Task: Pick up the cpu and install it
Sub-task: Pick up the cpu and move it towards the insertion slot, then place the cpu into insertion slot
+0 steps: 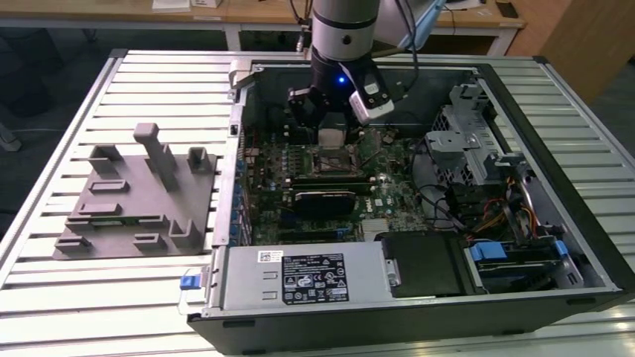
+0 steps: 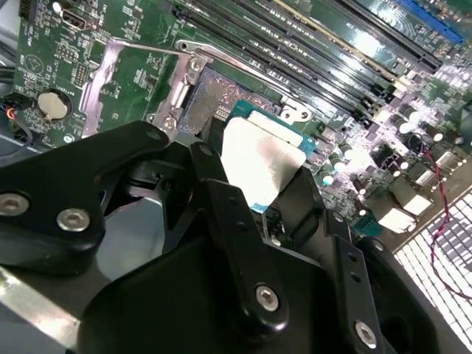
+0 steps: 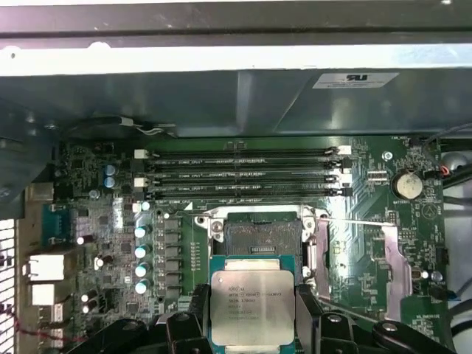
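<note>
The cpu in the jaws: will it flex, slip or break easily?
The cpu looks like a flat, rigid plate, so it probably won't flex. Its smooth metal top and thin edges suggest it could slip if the grip loosens. It seems light, but a tilted drop onto the open socket could harm it.

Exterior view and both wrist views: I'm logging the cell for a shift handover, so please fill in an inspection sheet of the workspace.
Surface: slatted metal table carrying an open computer case.
Job's things: the cpu is clamped in the tool near the empty socket, not seated; load plate swung open.
Clutter: grey fixture tray on the table, at the exterior view's left of the case.
Grippers: tool shut on the cpu, inside the case.
Cables: coloured wire bundle by the drive bay; red-black twisted pair beside the motherboard.
Surroundings: wooden desks behind the table.
</note>
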`<state>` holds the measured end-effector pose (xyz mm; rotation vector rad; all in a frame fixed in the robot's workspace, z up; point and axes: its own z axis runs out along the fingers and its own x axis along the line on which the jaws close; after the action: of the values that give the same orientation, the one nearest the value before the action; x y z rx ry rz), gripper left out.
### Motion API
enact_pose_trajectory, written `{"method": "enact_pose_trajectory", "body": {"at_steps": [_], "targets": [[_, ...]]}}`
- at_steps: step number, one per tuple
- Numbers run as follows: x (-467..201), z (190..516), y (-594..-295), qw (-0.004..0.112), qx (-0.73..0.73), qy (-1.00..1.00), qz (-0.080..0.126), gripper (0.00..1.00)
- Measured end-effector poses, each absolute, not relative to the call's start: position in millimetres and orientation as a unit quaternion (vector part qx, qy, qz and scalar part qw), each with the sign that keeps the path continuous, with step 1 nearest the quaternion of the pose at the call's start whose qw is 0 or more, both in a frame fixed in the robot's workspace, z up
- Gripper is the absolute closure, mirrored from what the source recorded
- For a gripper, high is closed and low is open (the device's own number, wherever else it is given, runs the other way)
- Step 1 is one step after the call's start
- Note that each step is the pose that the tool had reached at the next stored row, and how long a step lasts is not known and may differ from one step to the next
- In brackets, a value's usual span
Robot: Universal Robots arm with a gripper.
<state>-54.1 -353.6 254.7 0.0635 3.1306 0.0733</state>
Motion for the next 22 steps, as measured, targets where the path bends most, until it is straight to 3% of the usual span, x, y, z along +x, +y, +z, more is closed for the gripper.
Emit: {"method": "enact_pose_trajectory", "body": {"at_steps": [22], "targets": [[-54.1, 254.1, -353.6, 0.006, 0.072, 0.997, 0.023, 0.46]]}}
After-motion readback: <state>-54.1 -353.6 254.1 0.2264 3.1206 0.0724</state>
